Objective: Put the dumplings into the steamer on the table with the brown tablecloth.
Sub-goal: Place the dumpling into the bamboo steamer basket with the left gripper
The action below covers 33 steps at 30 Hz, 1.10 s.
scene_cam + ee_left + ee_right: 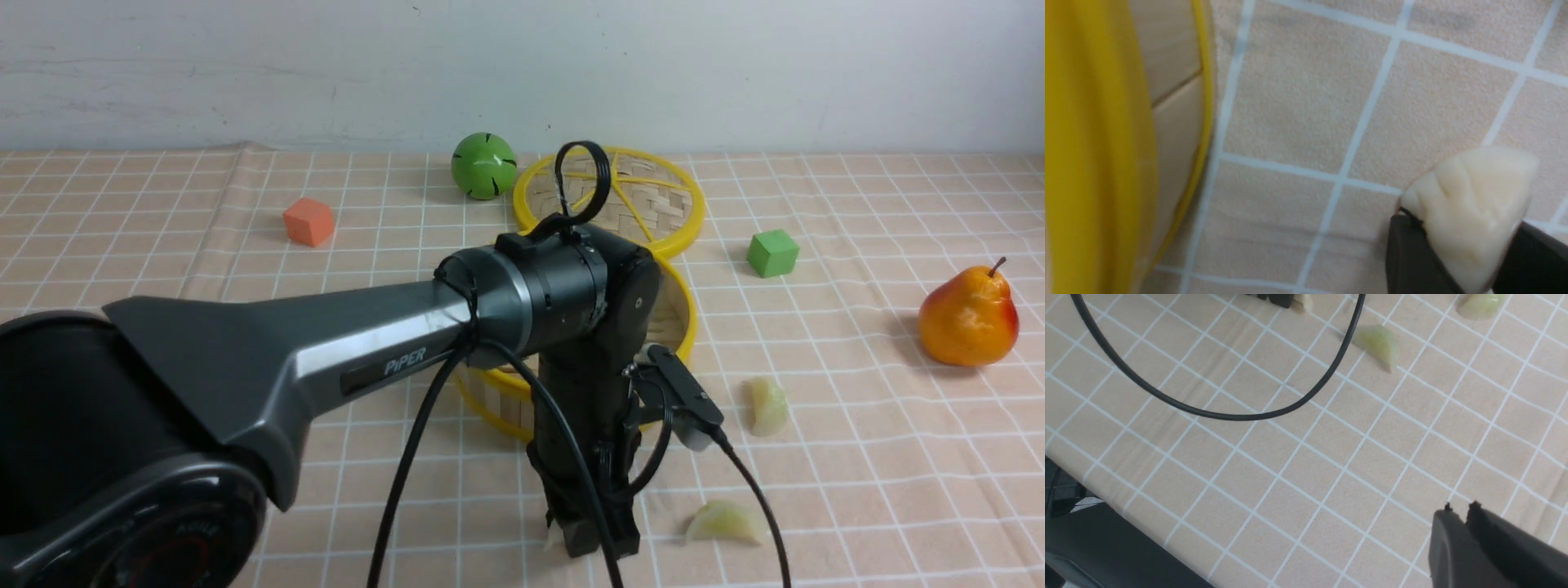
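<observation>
Left claw (pixel 1466 228) grasps a white dumpling (pixel 1470 192) only at its tips — lifting may squirt it loose; right claw (pixel 1459 510) clenched, empty.

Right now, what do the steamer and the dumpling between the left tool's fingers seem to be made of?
Steamer: likely bamboo or thin wood strips, matte, seam visible; rim smooth yellow, perhaps plastic. Dumpling: probably plastic or rubber, cream, waxy sheen, moulded pleats.
</observation>
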{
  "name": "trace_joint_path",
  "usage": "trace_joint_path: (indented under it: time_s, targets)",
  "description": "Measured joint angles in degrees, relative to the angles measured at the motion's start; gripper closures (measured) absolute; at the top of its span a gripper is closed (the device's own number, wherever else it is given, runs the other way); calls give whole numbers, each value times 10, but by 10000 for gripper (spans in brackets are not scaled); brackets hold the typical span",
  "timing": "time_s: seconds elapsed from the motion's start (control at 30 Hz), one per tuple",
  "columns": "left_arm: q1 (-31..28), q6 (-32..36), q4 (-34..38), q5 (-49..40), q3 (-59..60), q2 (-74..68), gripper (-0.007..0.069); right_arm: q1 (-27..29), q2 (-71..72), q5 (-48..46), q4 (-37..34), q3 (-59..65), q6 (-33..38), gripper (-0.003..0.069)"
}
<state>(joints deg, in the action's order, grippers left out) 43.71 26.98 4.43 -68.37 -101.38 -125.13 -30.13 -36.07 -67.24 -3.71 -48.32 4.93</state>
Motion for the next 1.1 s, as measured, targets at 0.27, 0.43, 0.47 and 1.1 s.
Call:
trace_joint_path:
  time_s: [0.27,0.43,0.47,1.1]
  targets:
    - [-6,-87,3,-16,-86,69,389,0,0,12,-1,0,0,585]
    - [-56,-184,3,-22,-157,82,389,0,0,32,-1,0,0,584]
    - [-69,-203,3,-23,-162,80,389,0,0,35,-1,0,0,584]
    - [-156,-350,-24,148,-165,-33,389,0,-66,48,-38,0,-28,584]
